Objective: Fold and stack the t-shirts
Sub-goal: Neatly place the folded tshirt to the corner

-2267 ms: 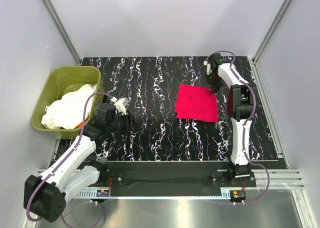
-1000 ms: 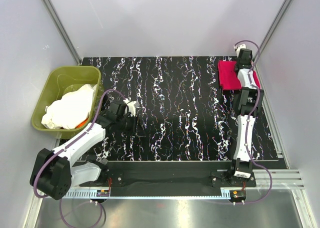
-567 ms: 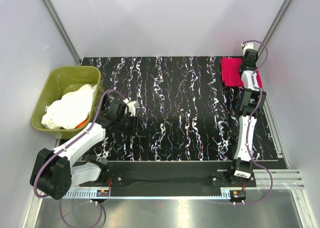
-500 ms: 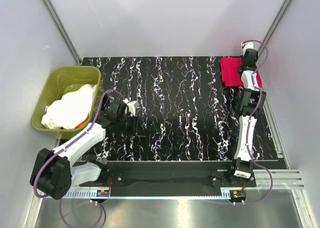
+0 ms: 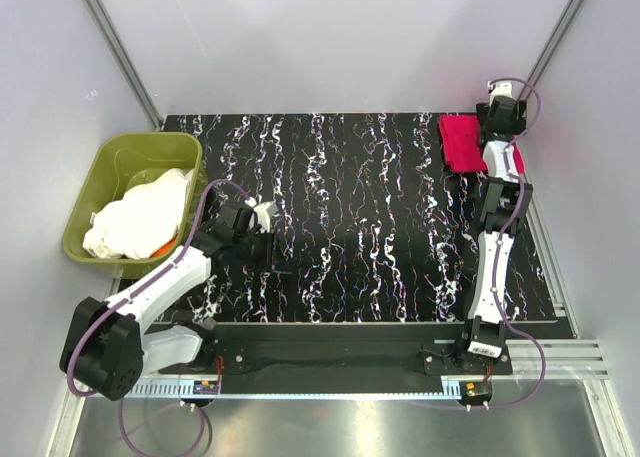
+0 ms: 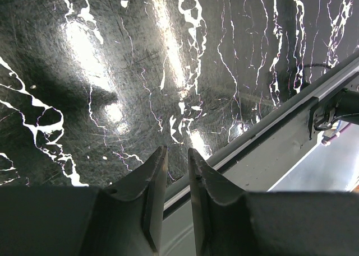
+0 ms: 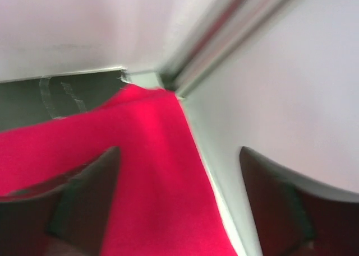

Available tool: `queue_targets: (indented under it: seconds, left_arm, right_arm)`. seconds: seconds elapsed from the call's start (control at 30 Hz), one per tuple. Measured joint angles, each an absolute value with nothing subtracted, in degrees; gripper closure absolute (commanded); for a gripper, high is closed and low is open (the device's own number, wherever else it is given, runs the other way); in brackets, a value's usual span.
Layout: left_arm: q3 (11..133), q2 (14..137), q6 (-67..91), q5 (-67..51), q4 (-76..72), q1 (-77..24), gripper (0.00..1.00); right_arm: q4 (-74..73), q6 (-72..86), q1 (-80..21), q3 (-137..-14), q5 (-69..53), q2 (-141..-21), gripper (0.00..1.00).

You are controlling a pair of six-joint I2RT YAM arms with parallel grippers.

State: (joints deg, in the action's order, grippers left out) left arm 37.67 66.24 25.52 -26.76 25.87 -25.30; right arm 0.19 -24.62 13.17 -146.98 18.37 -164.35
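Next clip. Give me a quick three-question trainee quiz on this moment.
1. True or false: the red t-shirt lies at the table's far right corner.
2. Where are the white t-shirts? A: in the olive tub; B: spread on the table; C: stacked on the red one.
3. Fill in: the right gripper, above the red cloth, has its jaws ____.
Key: 1 true; 2 A; 3 open.

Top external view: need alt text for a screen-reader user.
A folded red t-shirt lies in the far right corner of the table, with the right arm stretched out to it. An olive tub of white t-shirts sits at the left, and the left arm is bent beside it.
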Motion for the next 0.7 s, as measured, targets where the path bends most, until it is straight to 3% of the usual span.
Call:
queue_targets:
  seconds: [0.13, 0.27, 0.53, 0.7]
  left_arm:
    - [37.67, 65.80, 26.35, -26.59, 26.02, -25.30, 0.74]
    - [38.63, 64.51, 28.16, -26.48, 27.20, -25.30, 0.73]
    - [45.43, 59.24, 33.01, -26.28, 30.24, -25.28, 0.69]
    - [45.21, 54.11, 37.39, -26.15, 31.11, -25.28, 0.55]
  right_arm:
    - [-3.36, -24.51, 13.32, -146.32, 22.17, -162.58, 0.00]
    - [-10.66, -22.46, 12.95, -139.94, 24.18, -153.58, 0.00]
    - [-26.74, -8.45, 2.81, -120.20, 18.15, -117.91, 0.00]
    - [-26.63, 2.92, -11.31, -96.20, 4.14, -94.83, 0.00]
